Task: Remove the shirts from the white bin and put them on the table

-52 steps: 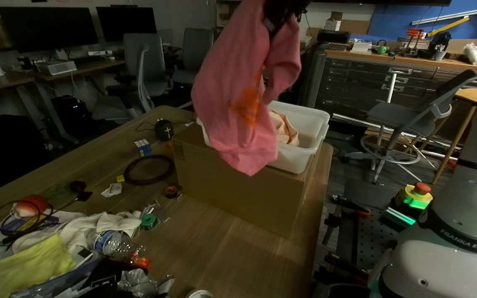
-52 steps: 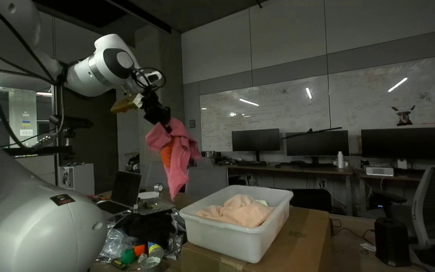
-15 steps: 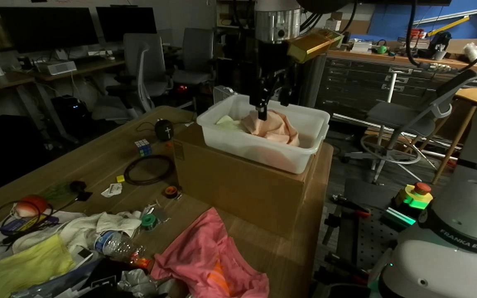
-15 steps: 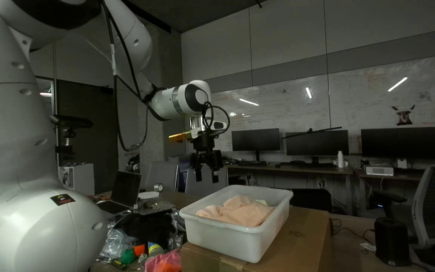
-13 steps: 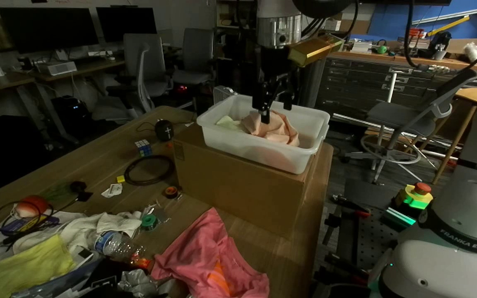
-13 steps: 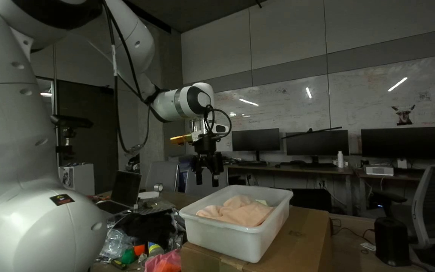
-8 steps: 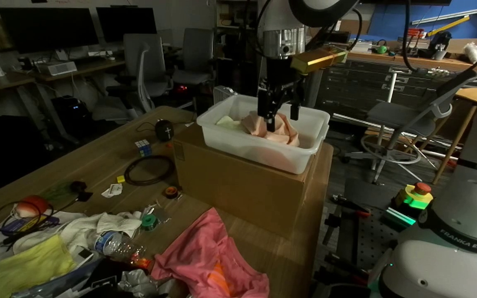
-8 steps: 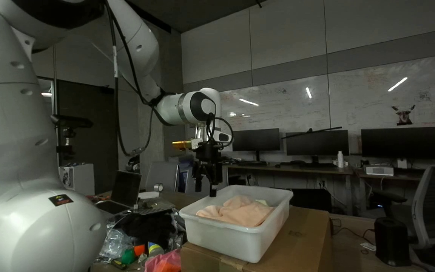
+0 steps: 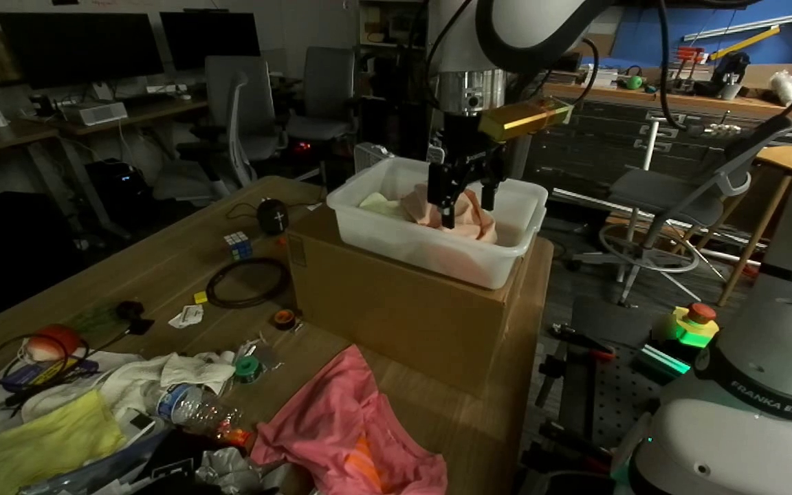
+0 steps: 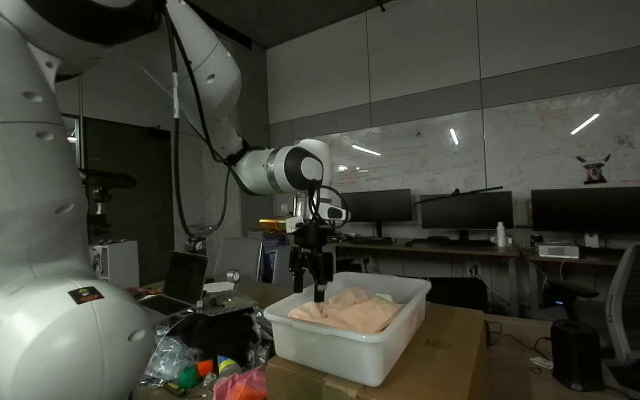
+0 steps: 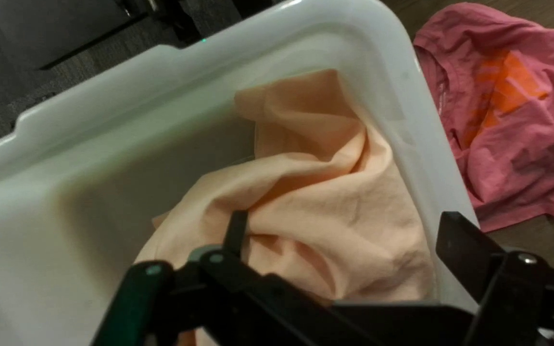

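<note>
The white bin stands on a cardboard box. Inside it lies a crumpled peach shirt, with a pale green cloth beside it. My gripper points down over the bin with its fingers wide apart and nothing between them. One fingertip hangs over the peach shirt, while the other appears over the bin's rim in the wrist view. Whether a fingertip touches the cloth I cannot tell. Spread on the table is a pink shirt with an orange print, partly showing in an exterior view.
The cardboard box raises the bin above the table. Clutter fills the table's near left: a plastic bottle, a yellow cloth and white cloth. A black cable coil and a puzzle cube lie farther back.
The pink shirt, earlier hanging from my gripper, now lies on the table. My gripper has let go, swung over to the bin and come down lower toward the peach shirt.
</note>
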Robot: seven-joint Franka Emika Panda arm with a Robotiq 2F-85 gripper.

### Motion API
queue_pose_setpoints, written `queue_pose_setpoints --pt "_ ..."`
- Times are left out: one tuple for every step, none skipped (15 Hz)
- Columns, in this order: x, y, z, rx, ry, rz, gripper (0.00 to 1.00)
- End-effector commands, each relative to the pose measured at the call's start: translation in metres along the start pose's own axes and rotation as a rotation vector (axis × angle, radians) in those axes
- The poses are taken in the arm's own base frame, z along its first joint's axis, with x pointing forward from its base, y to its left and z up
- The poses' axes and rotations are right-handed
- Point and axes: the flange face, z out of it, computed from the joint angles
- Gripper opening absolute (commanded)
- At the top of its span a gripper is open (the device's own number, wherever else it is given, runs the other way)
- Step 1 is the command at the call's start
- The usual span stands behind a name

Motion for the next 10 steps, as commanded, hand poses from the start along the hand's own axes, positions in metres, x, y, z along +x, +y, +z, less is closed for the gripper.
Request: queue_pose_setpoints --pt "0.009 0.0 0.008 0.005 0.078 0.006 1.0" --pt "0.011 0.0 0.011 0.004 0.089 0.003 1.0" --pt "0.012 0.001 0.015 -0.002 0.104 0.011 1.0" --pt "0.014 0.001 0.018 -0.01 0.113 0.015 1.0" --pt "0.015 0.002 0.021 -0.017 0.124 0.022 1.0" --pt "0.015 0.003 0.022 -0.023 0.132 0.028 1.0" --pt "0.016 0.005 0.024 -0.023 0.137 0.034 1.0" --pt "0.017 0.005 0.026 -0.024 0.142 0.044 1.0" --pt "0.017 0.007 0.027 -0.027 0.147 0.049 1.0" --pt "0.017 0.007 0.029 -0.031 0.154 0.054 1.0"
